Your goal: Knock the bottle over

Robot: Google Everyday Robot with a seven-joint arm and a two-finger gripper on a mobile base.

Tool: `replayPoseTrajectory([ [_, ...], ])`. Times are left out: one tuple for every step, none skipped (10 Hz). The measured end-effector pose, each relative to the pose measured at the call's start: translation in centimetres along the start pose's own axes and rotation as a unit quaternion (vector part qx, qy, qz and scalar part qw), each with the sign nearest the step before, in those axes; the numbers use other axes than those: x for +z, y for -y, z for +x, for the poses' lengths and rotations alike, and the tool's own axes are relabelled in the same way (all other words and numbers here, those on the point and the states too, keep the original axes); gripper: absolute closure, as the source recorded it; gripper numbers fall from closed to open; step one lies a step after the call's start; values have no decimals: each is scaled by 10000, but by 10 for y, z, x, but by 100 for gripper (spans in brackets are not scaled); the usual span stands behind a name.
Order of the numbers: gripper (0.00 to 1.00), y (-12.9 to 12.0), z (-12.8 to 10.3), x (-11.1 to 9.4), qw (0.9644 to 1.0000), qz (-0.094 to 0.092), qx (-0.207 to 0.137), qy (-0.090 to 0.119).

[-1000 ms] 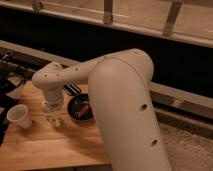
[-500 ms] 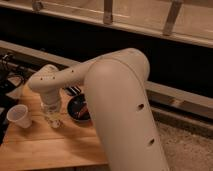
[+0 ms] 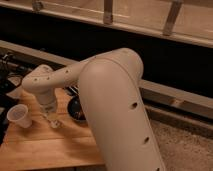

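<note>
Pale bottle [image 3: 54, 122], seemingly clear, gripper [image 3: 49, 114] just above

I make out a slim clear-whitish bottle [image 3: 53, 121], on the wooden table [image 3: 45, 150], just right of the white cup [image 3: 19, 116], partly hidden beneath my gripper [image 3: 49, 114], tilt unclear

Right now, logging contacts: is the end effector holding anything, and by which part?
Cannot tell: the end effector is down at the slim clear plastic bottle, any hold hidden.
</note>
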Motion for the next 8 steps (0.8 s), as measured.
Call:
replayPoseTrajectory([
  [100,7,4,-1,10000,-8,59,-46],
  [100,22,10,0,9999,-25,84,-101],
  [100,36,10,2,9999,-50,90,-103],
  [100,45,16,2,9998,-47,127,-109],
  [98,49,20,2,9998,-33,147,-98],
  [93,51,19,1,9998,-24,143,-100],
  [94,51,14,1,9999,-72,35,-117],
  [99,46,2,2,9995,-174,-228,-135],
])
